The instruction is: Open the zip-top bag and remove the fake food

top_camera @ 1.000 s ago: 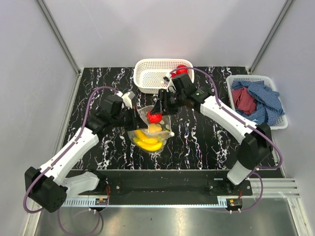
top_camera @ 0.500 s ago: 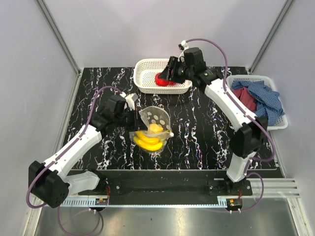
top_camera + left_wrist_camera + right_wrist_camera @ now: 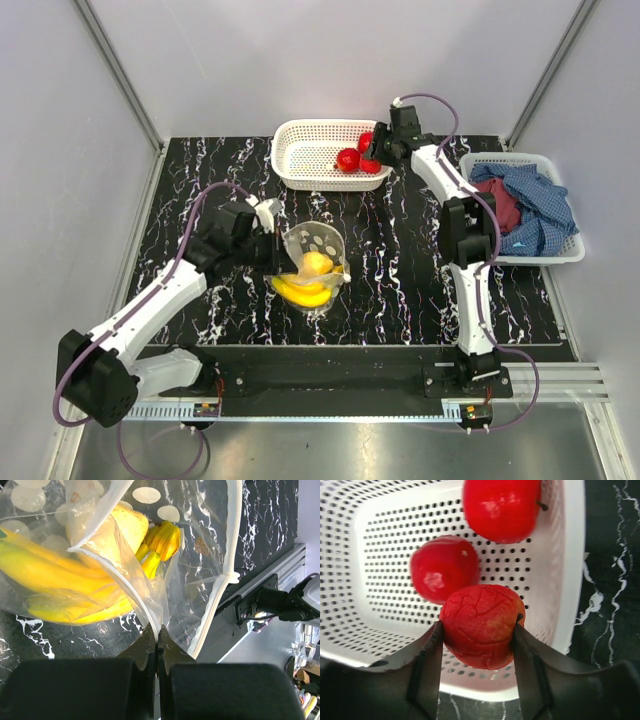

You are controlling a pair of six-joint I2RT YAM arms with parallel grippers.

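Right hand (image 3: 477, 626), gripping a red fruit (image 3: 481, 607), has swung from zip-top bag (image 3: 312, 240) to white mesh basket (image 3: 566, 555) at the table (image 3: 400, 280) far edge; left hand (image 3: 157, 637) clamps the bag rim; banana bunch (image 3: 45, 575) left inside.

CHANGE | your right gripper (image 3: 477, 630) has left the zip-top bag (image 3: 312, 250) | it carried the red fruit (image 3: 480, 617) out | now over the white basket's (image 3: 295, 172) right end, at the table's (image 3: 400, 262) far edge

Bright, even light — soft shadows, glare on the zip-top bag (image 3: 200, 570).
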